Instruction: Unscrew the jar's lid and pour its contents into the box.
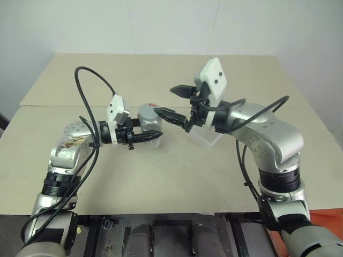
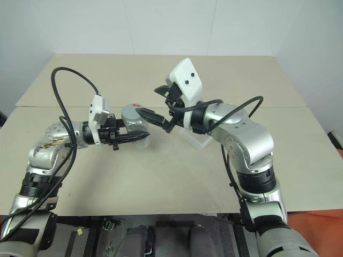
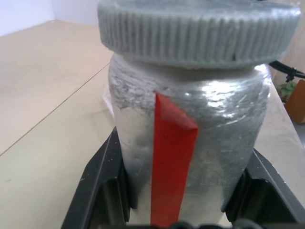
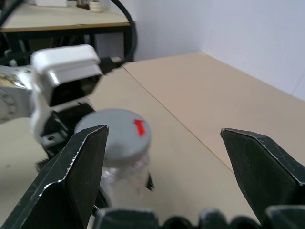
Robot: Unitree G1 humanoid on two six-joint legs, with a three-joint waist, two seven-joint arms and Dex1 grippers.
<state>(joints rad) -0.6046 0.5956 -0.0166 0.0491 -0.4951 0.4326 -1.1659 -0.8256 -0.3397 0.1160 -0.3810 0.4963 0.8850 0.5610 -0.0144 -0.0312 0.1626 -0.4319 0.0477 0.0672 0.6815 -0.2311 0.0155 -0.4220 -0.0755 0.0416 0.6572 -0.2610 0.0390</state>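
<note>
My left gripper (image 1: 146, 137) is shut on the jar (image 1: 150, 126), a silvery-grey cylinder with a red stripe (image 3: 170, 167), and holds it upright above the table. Its black fingers (image 3: 102, 181) clamp both sides of the body. The grey ribbed lid (image 3: 198, 29) sits on the jar and carries a red mark (image 4: 139, 127). My right gripper (image 1: 174, 101) stands open just right of the lid and slightly higher. Its lower finger (image 1: 167, 114) ends near the lid's rim, with nothing between the fingers. The clear box (image 1: 206, 140) lies on the table, partly behind my right wrist. The contents are hidden inside the jar.
The beige table (image 1: 161, 182) has a seam (image 1: 59, 106) running across it behind the arms. White walls rise past its far edge. Black cables (image 1: 86, 80) loop over both forearms. Another table (image 4: 62, 19) stands in the background.
</note>
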